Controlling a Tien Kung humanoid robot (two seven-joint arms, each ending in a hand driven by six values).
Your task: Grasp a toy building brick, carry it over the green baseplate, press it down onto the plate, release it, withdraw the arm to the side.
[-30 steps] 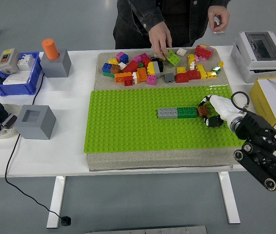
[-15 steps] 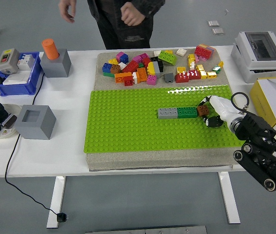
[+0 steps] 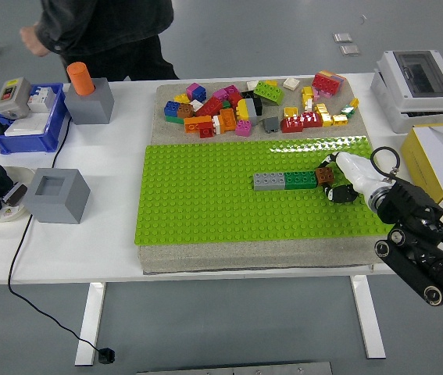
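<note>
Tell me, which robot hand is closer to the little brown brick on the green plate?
The right hand. It is right at the brown brick, fingers around it on the green plate. The left hand is not in view at all.

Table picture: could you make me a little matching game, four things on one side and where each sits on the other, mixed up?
Things:
1. brown brick
2. orange cylinder
3. brick pile
4. blue bin

Places:
A. on the mat behind the baseplate
B. far left of the table, beside a grey block
C. at the right hand, ending the grey-green row
D. upright in a grey block at the back left

Pairs: 1-C, 2-D, 3-A, 4-B
</note>
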